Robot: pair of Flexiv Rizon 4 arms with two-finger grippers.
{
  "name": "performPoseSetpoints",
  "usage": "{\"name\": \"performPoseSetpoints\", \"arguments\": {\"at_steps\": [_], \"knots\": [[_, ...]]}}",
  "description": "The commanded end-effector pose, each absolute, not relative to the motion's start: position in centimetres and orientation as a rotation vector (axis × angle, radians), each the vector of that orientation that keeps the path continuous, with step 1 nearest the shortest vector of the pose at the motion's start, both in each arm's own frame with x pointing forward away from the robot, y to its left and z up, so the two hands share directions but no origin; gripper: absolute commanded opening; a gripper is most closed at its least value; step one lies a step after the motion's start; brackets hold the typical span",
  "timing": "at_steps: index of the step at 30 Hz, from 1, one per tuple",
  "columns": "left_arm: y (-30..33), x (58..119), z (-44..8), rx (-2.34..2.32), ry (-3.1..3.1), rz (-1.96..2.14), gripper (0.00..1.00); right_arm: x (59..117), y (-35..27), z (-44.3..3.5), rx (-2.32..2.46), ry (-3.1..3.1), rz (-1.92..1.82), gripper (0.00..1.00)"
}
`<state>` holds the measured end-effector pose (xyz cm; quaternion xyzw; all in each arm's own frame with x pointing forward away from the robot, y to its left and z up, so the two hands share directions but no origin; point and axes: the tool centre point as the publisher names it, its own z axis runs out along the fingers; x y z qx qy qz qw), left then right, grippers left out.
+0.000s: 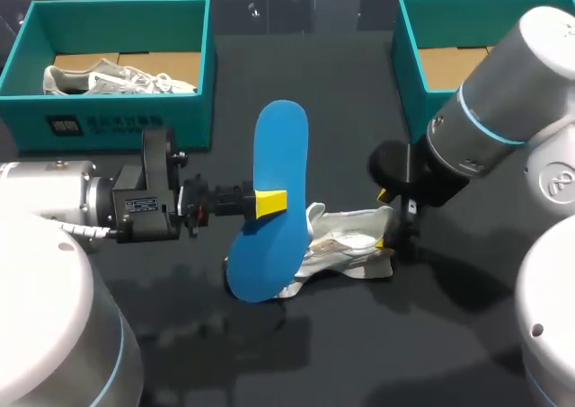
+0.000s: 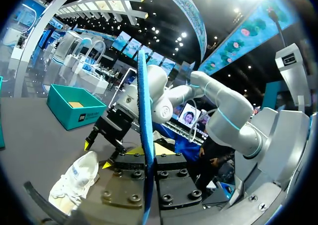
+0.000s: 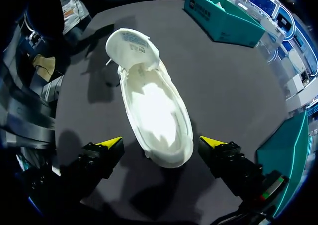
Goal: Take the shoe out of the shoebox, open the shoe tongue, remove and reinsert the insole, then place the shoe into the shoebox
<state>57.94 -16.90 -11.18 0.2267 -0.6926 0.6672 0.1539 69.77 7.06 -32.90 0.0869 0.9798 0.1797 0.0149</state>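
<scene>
Shoe [image 1: 346, 243] sits sole-down mid-table, well in from every edge of the table [image 1: 359, 344]. You have open surface on the near side and in the gap between the two boxes. Tongue [image 3: 131, 45] is folded open at the end far from your right gripper [image 1: 383, 218].

Right gripper hangs over the shoe's other end. In the right wrist view its fingers [image 3: 107, 148] are spread wide either side of the shoe [image 3: 156, 111], neither touching it, so it's open and holding nothing.

Insole [image 1: 280, 146] is out of the shoe, standing upright and slightly tilted. Your left gripper [image 1: 269, 202] is clamped on its middle. The left wrist view shows the insole [image 2: 143, 101] edge-on between that gripper's fingers. From above, the insole's lower end overlaps the shoe's tongue end; can't tell if they touch.

Left box [image 1: 27, 110] is at the far left with a grey shoe [image 1: 108, 79] inside. Right box [image 1: 409, 66] is at the far right, partly behind your right arm. Both are well apart from the shoe.
</scene>
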Motion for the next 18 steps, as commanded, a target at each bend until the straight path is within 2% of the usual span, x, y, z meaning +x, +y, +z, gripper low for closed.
{"name": "performPoseSetpoints", "arguments": {"at_steps": [1, 18], "knots": [[-17.0, 57.9, -11.3, 0.65, -1.983, 1.917, 0.0, 69.8, 7.4, -32.7, 0.278, 3.097, 0.299, 1.0], [-17.0, 57.9, -11.3, 0.65, -1.983, 1.917, 0.0, 71.0, 7.2, -32.0, 0.28, 3.112, 0.308, 1.0]]}}
